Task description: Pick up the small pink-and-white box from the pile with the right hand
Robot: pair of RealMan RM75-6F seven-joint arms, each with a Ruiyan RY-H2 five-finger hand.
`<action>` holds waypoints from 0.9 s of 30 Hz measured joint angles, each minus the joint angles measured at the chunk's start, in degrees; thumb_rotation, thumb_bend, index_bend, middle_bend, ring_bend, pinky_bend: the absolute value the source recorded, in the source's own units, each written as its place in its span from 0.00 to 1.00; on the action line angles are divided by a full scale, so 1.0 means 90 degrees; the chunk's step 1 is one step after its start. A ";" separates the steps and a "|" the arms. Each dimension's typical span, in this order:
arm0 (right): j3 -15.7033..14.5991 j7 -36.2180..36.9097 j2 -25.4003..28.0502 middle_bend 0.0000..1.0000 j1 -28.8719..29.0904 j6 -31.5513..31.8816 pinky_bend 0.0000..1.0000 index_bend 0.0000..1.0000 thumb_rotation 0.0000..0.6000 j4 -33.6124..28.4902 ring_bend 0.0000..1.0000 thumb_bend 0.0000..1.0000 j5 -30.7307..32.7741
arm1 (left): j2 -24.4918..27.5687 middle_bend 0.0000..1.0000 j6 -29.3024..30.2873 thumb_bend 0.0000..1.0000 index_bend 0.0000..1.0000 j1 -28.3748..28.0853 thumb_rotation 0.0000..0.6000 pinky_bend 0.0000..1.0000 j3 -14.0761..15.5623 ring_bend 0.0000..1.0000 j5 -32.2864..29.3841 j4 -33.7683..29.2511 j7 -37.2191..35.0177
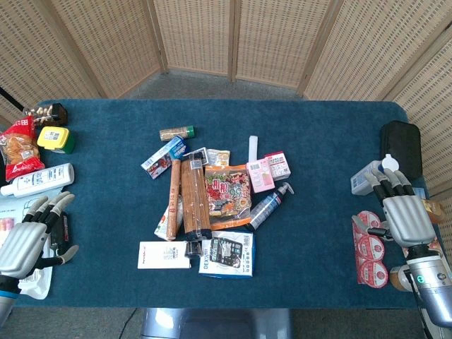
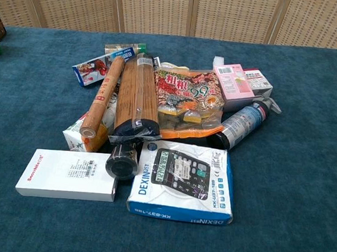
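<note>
The small pink-and-white box [image 1: 277,164] [image 2: 258,81] lies at the far right corner of the pile, touching a larger pink box [image 1: 260,174] [image 2: 233,84]. My right hand [image 1: 402,212] hovers near the table's right edge, well to the right of the pile, its fingers extended and apart, holding nothing. Over the front left edge, my left hand [image 1: 28,240] is also empty, with its fingers spread. The chest view shows neither hand.
The pile also holds a snack bag [image 1: 227,192], a dark spray bottle [image 1: 268,206], a wooden rolling pin, a wrapped wood-grain item, a calculator box [image 1: 227,254] and a white box [image 1: 164,255]. Round red-lidded packs [image 1: 370,247] and a black case [image 1: 400,145] lie by the right hand. Snacks and bottles crowd the left edge.
</note>
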 measured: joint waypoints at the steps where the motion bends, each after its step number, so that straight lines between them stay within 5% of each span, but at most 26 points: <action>1: 0.0002 -0.0027 0.0006 0.07 -0.0005 0.0004 0.04 0.00 0.53 -0.0027 0.00 0.30 -0.0008 | -0.0008 0.04 -0.0002 0.31 0.05 0.0005 1.00 0.00 0.0008 0.13 0.0021 0.0027 -0.0031; 17: 0.0002 0.0170 0.0062 0.06 0.0052 -0.0211 0.04 0.00 0.53 -0.0095 0.00 0.30 -0.0266 | 0.0087 0.04 0.0042 0.30 0.05 0.0034 1.00 0.00 0.0041 0.13 0.0258 -0.0004 -0.0087; 27: 0.0263 0.0089 -0.0068 0.00 0.0933 -0.1415 0.04 0.00 0.55 0.0011 0.00 0.30 -0.0194 | 0.0081 0.04 -0.0173 0.31 0.05 -0.0105 1.00 0.00 -0.0010 0.13 0.0194 -0.0135 0.0094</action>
